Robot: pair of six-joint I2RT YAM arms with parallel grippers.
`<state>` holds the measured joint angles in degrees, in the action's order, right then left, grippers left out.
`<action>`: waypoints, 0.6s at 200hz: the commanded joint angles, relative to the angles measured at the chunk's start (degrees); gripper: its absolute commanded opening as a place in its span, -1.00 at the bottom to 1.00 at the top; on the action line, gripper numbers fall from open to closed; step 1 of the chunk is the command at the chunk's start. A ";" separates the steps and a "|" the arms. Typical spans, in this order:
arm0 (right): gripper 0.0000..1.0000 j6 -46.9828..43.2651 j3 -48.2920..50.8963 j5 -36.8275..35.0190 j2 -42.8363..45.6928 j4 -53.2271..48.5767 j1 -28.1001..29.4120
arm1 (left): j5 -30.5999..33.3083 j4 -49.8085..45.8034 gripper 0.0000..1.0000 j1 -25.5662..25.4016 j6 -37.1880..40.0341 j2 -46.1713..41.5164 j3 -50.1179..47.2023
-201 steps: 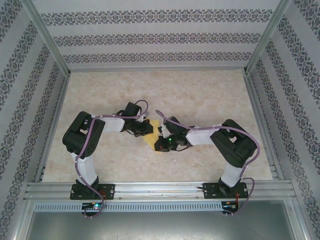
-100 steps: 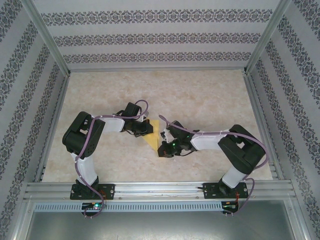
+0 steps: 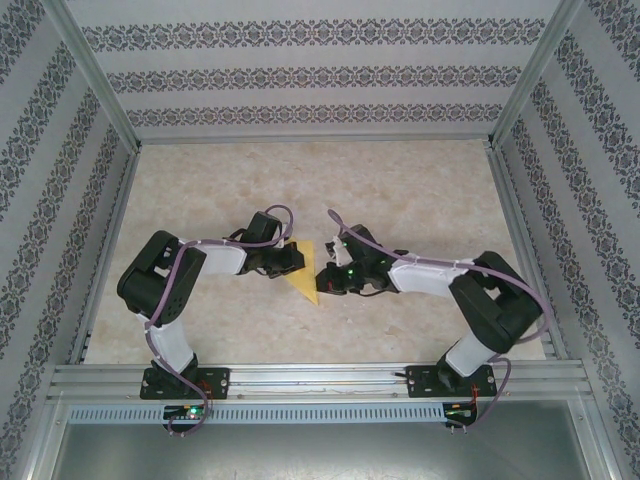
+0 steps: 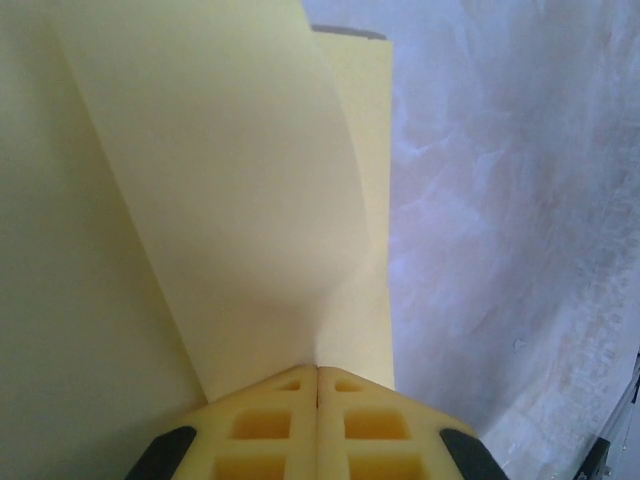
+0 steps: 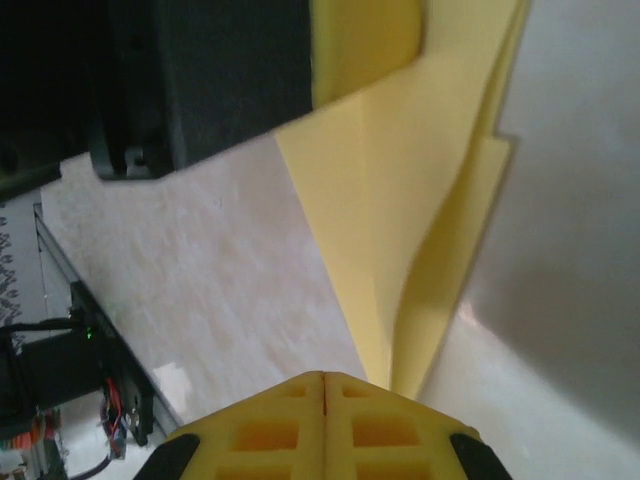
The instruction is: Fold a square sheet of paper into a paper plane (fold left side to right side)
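On the table [image 3: 420, 190], the folded paper [image 3: 308, 278] tapers toward the near edge.

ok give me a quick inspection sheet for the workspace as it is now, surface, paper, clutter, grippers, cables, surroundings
surface: pale marbled tabletop, no marks or spills seen
job's things: sheet of paper, pale yellow, folded to a pointed shape and lying between the two wrists; the wrist views show one layer bowed up, not flat
clutter: nothing seen
grippers: left gripper shut, tips at the paper; right gripper shut, tips at the paper's edge; whether either pinches a layer cannot be told
cables: a purple cable loops over the left wrist, another runs along the right arm
surroundings: patterned walls on three sides, aluminium rail along the near edge
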<state>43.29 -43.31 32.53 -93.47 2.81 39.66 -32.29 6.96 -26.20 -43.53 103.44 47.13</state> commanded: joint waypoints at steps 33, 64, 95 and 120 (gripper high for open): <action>-1.00 -0.79 -5.92 -3.31 -7.22 2.08 0.88 | 5.03 -5.67 -1.00 -0.88 -0.79 2.88 -1.75; -1.00 -1.14 -6.44 -4.08 -9.15 0.85 0.89 | 5.16 -6.14 -1.00 -0.90 -0.54 2.71 -1.48; -1.00 -1.67 -6.09 -5.01 -10.01 -0.70 0.94 | 5.18 -6.57 -1.00 -0.89 -0.41 2.54 -1.15; -1.00 -2.39 -5.83 -5.98 -10.41 -2.42 1.10 | 5.20 -6.96 -1.00 -0.88 -0.11 2.32 -0.71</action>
<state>42.87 -48.60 28.69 -102.91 3.09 40.03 -32.27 6.87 -26.20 -43.99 103.44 47.27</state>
